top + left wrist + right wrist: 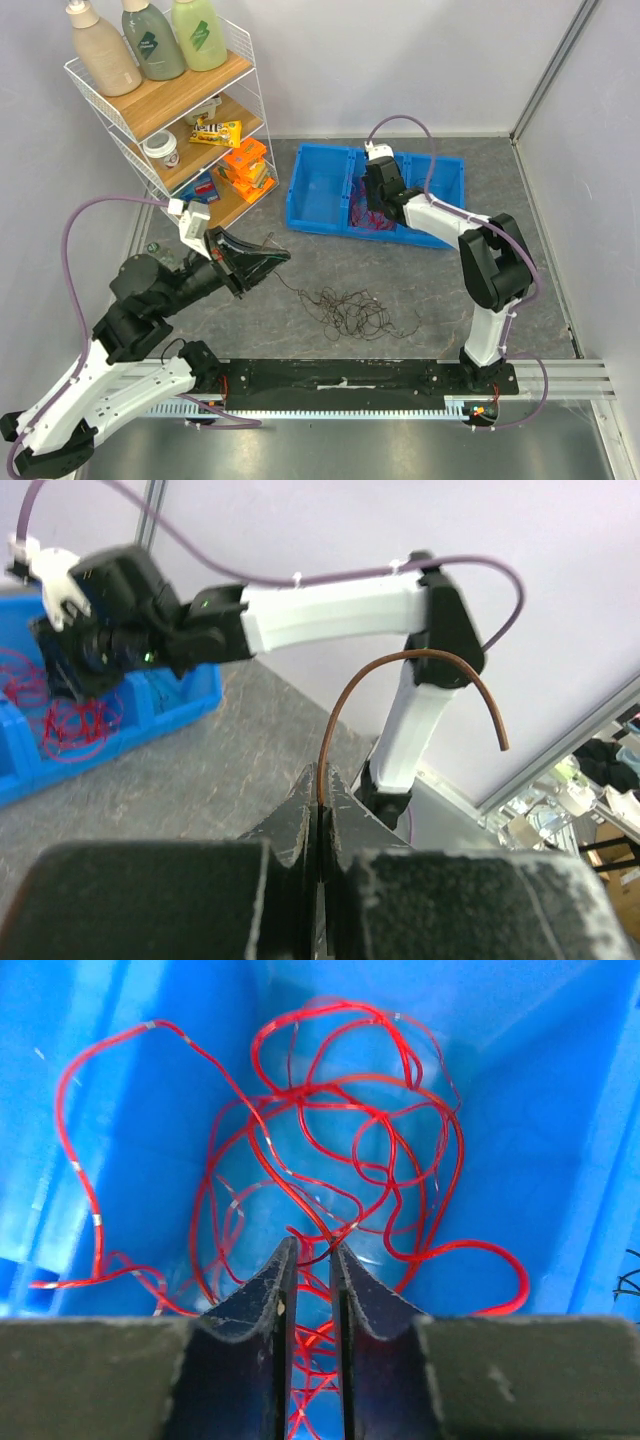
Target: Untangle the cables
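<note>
A loose clump of black cables (pixel 350 312) lies on the grey table in front of the arm bases. My left gripper (pixel 283 254) is shut on one thin dark cable end; in the left wrist view the strand (pixel 400 660) arcs up out of the closed gripper (pixel 322 778). A thin strand runs from the gripper down to the clump. A clump of red cables (pixel 372 218) lies in the blue bin (pixel 320 225). My right gripper (pixel 368 205) is down in that bin. In the right wrist view the gripper (pixel 310 1250) has its jaws slightly apart among the red cables (pixel 350 1090), with a red strand crossing between the tips.
A white wire shelf (pixel 160 100) with bottles and snack packs stands at the back left, close to the left arm. The blue bin (pixel 170 705) has dividers. Walls close in the back and right. A metal rail (pixel 350 380) runs along the near edge.
</note>
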You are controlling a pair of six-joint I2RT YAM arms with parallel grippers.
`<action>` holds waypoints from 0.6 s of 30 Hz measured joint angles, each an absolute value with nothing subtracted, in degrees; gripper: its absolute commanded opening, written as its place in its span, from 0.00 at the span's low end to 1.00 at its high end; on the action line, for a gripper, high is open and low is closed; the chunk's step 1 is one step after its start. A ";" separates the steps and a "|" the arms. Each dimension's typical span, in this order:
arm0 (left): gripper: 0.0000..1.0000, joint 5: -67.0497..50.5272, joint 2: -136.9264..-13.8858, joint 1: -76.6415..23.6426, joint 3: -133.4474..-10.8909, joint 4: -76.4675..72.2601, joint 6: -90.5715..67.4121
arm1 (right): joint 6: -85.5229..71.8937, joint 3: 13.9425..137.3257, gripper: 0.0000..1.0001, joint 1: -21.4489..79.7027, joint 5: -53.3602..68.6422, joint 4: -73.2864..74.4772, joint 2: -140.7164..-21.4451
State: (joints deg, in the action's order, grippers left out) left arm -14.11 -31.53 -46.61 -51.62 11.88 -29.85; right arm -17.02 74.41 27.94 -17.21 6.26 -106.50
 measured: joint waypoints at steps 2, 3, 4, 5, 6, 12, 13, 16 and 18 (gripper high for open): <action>0.02 -13.98 -31.57 -46.61 -53.47 11.94 -29.85 | -16.40 75.16 0.41 27.94 -17.41 8.84 -107.79; 0.02 -13.76 -31.59 -46.61 -54.50 11.99 -29.87 | -15.97 76.31 0.46 27.94 -17.58 10.72 -108.31; 0.02 -13.50 -31.62 -46.61 -55.05 12.08 -29.87 | -15.66 77.54 0.51 27.94 -17.82 12.27 -108.55; 0.02 -13.02 -31.62 -46.61 -55.59 12.23 -29.89 | -15.40 78.63 0.55 27.94 -17.96 13.39 -108.62; 0.02 -12.27 -31.64 -46.61 -55.94 12.40 -29.95 | -15.07 79.70 0.58 27.94 -18.04 14.35 -108.22; 0.02 -10.46 -33.76 -46.61 -56.25 13.67 -31.18 | -15.03 76.18 0.74 28.23 -17.04 17.32 -97.97; 0.02 -10.61 -34.37 -46.61 -56.16 13.50 -31.53 | -15.11 74.17 0.76 28.40 -16.45 17.37 -94.85; 0.02 -10.81 -35.59 -46.61 -55.68 13.10 -32.32 | -15.62 66.67 0.79 30.13 -13.37 17.12 -84.79; 0.02 -11.00 -36.05 -46.61 -55.61 13.08 -32.51 | -15.94 61.04 0.81 32.49 -10.07 16.51 -78.65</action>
